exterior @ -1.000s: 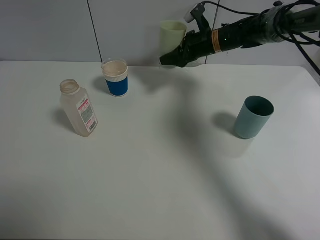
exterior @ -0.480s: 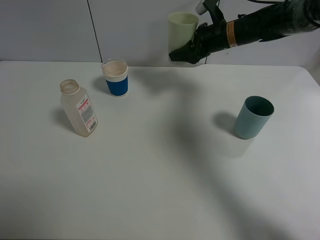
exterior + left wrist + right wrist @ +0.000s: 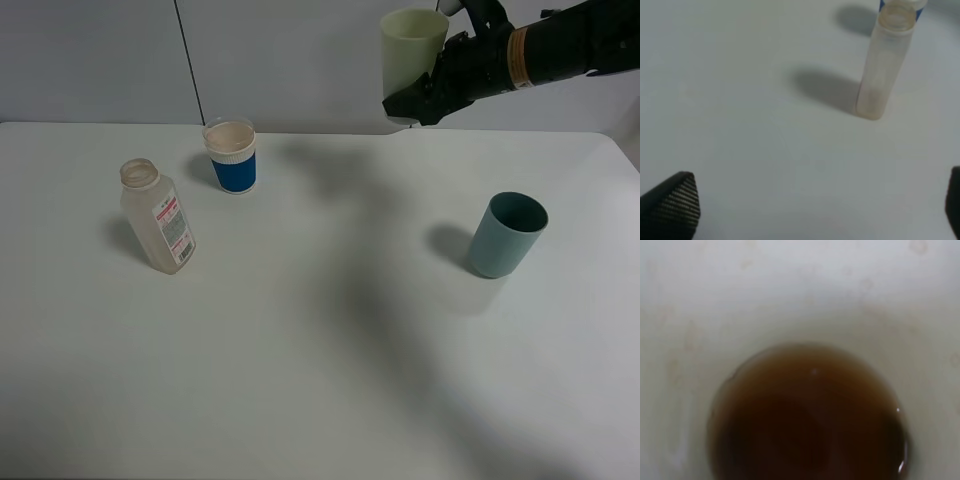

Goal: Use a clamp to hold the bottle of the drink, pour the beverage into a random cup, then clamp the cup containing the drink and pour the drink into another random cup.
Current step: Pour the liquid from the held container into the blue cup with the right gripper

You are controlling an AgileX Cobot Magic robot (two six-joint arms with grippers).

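Note:
High over the table's far right, my right gripper [image 3: 407,104] is shut on the pale yellow-green cup [image 3: 410,42], which stays upright. The right wrist view looks down into that cup [image 3: 790,285] at the dark brown beverage [image 3: 807,415] pooled at its bottom. The clear bottle [image 3: 158,217] with a white-and-red label stands open at the left, and the blue-and-white cup [image 3: 232,157] is behind it. In the left wrist view my left gripper [image 3: 812,210] is open, its black fingertips [image 3: 672,202] far apart, well short of the bottle [image 3: 885,65].
A wider teal cup [image 3: 505,235] stands on the right of the white table [image 3: 320,350]. A pale wall runs behind the table's far edge. The left arm does not show in the exterior high view.
My right arm has carried the pale yellow-green cup up and to the right, away from the blue-and-white cup. The bottle and the other cups have not moved.

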